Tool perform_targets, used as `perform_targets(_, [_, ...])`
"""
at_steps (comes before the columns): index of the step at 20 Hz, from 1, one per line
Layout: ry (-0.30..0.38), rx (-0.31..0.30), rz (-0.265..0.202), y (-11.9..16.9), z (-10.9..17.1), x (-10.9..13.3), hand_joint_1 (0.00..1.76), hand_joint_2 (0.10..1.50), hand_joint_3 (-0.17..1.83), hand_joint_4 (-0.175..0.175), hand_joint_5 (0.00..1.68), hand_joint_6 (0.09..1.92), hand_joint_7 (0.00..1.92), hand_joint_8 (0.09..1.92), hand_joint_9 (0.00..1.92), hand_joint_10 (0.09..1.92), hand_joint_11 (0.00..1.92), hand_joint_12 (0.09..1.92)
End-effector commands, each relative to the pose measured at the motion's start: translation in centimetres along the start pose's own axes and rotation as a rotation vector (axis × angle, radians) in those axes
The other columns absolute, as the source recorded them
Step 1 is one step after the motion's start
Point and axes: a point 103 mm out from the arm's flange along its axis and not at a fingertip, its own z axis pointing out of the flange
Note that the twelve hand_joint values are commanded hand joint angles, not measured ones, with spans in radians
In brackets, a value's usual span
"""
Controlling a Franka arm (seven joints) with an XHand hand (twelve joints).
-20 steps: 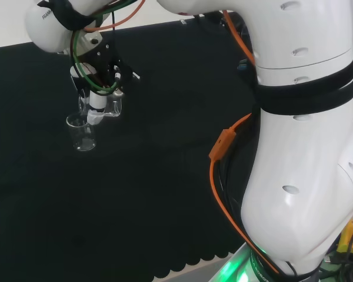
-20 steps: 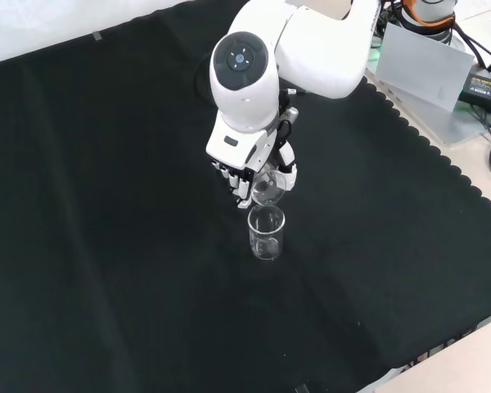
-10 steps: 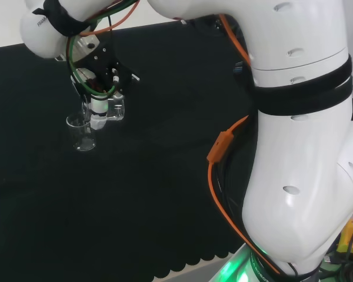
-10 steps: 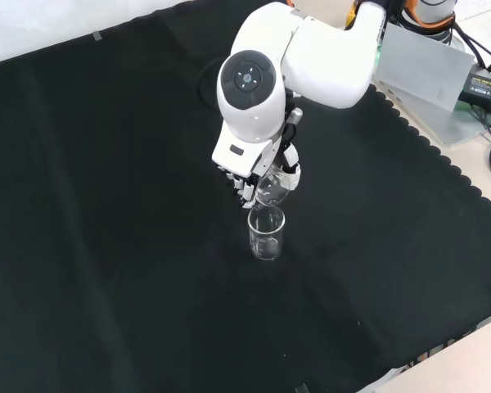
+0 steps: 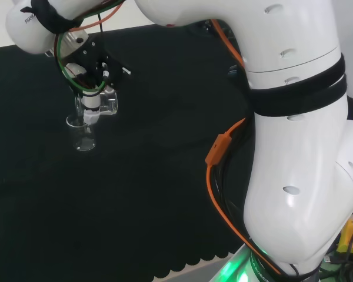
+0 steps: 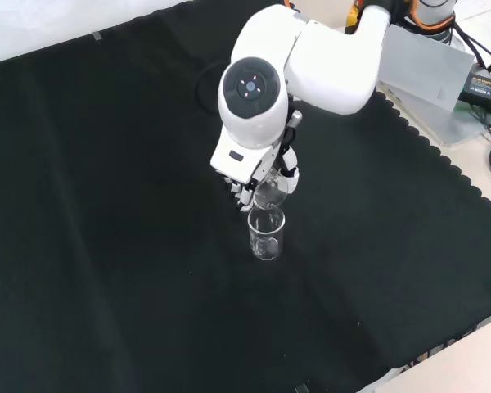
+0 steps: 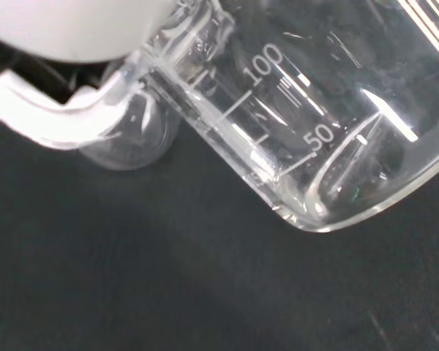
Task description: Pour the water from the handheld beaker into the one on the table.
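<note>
Above the cloth [image 6: 106, 205], the hand [image 6: 244, 185] has its fingers wrapped around the tilted beaker [image 7: 307, 110], whose lip hangs at twelve o'clock over the upright glass [image 6: 266, 233] in the front view, so water falls inside.

Held beaker [image 6: 268, 195] tilted just above table beaker [image 6: 266, 234] — on cloth [image 6: 106, 205].
</note>
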Motion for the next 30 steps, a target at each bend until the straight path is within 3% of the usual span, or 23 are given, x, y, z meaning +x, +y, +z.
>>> perform_targets(1, [-0.028,0.029,0.009,0.2,-0.4,0.4,1.2,0.54,0.73,0.066,1.6,0.09,1.88,0.09,1.89,0.09,1.64,0.58])
perform_targets(4, [-0.022,0.022,0.005,-0.2,0.0,-0.4,1.2,0.54,0.73,0.068,1.6,0.09,1.88,0.09,1.89,0.09,1.64,0.58])
perform_targets(10, [-0.041,0.037,0.003,0.4,-0.9,0.9,1.19,0.54,0.72,0.069,1.6,0.09,1.88,0.09,1.89,0.09,1.64,0.58])
perform_targets(20, [-0.031,0.05,0.016,-0.4,0.1,-1.1,1.19,0.54,0.72,0.072,1.6,0.09,1.88,0.09,1.89,0.09,1.64,0.57])
perform_targets(27, [-0.059,0.076,0.026,0.2,-0.8,0.2,1.19,0.54,0.72,0.072,1.6,0.09,1.88,0.09,1.89,0.09,1.63,0.57])
perform_targets(30, [-0.048,0.067,0.023,-0.2,-0.4,-0.7,1.19,0.54,0.72,0.072,1.6,0.09,1.88,0.09,1.89,0.09,1.63,0.57])
